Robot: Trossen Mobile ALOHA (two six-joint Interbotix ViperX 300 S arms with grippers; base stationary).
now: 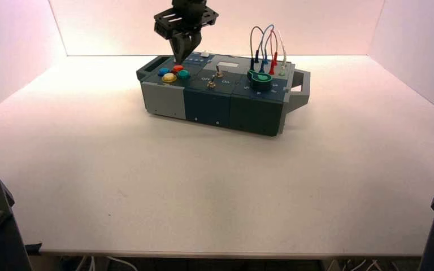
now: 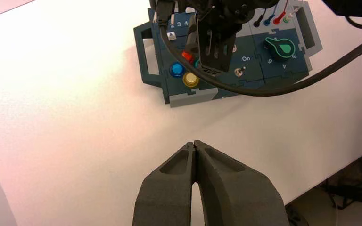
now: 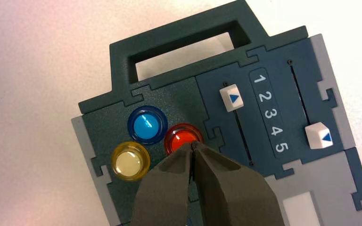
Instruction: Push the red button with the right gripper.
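Pale counter, bounded behind by a pinkish-white back wall and at the sides by a left wall and a right wall. A bright band of light crosses the counter's far part; a pink tint lies over the walls. Below the near edge, a dark area contains pale cables.

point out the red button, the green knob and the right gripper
red button (image 3: 182, 138): right wrist view, on its domed cap
green knob (image 2: 280, 48): left wrist view, on its top
right gripper (image 3: 193, 143): right wrist view, between its fingertips
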